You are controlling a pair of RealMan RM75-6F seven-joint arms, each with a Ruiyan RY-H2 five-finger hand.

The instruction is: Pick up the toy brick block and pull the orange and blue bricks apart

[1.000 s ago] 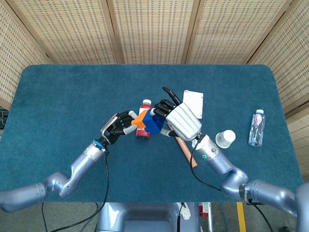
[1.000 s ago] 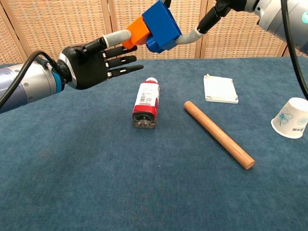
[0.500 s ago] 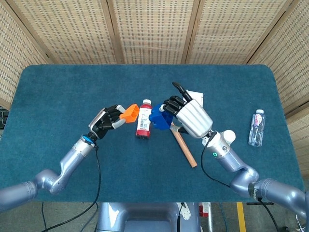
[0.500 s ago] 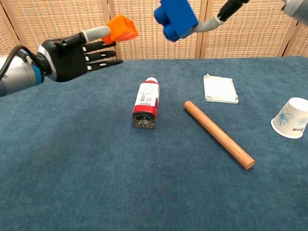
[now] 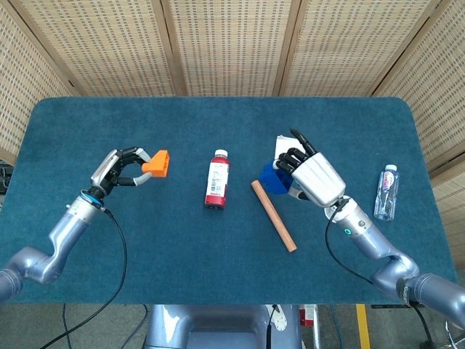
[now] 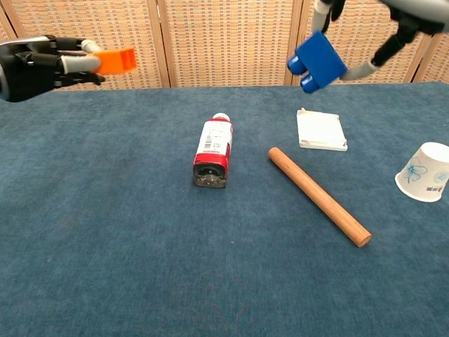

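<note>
The two bricks are apart, each held in the air above the table. My left hand [image 5: 118,166] [image 6: 35,62] pinches the orange brick [image 5: 157,163] [image 6: 116,60] at the left side of the table. My right hand [image 5: 314,178] grips the blue brick [image 5: 274,180] [image 6: 317,62] at the right; in the chest view only its fingers [image 6: 382,55] show at the top edge. A wide gap lies between the bricks, with the bottle below it.
A red bottle [image 5: 216,179] [image 6: 214,150] lies on its side mid-table. A wooden rod [image 5: 273,216] [image 6: 319,196] lies diagonally to its right. A white pad [image 6: 320,130], a paper cup [image 6: 424,172] and a small water bottle [image 5: 386,191] stand further right on the blue cloth [image 5: 145,240].
The joined bricks have come apart. My left hand carried the orange brick far left; my right hand carried the blue brick right and lower.
</note>
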